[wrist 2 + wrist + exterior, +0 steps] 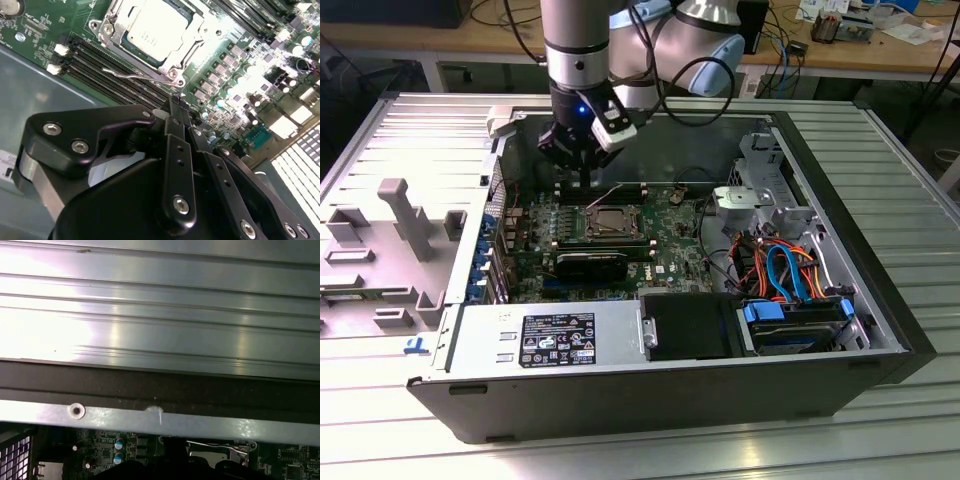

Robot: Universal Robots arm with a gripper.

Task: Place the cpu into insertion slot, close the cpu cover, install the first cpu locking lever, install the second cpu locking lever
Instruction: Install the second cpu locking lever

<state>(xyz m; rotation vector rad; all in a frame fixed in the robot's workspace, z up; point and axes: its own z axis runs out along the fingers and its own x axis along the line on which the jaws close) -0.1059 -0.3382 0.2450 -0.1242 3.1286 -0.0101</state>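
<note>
Exterior view: even, bright room light falling from above; computer case [880,340] interior sitting darker, arm throwing soft shadow over green motherboard [670,235]. Focus holding across scene. Second wrist view: glare blowing out board components toward ribbed metal table [300,165]; cpu [155,27] top shining pale; gripper [181,117] body looming dark, soft, out of focus up close. First wrist view: strong white glare washing over ribbed metal table [165,315]; board strip below lying dim.
</note>
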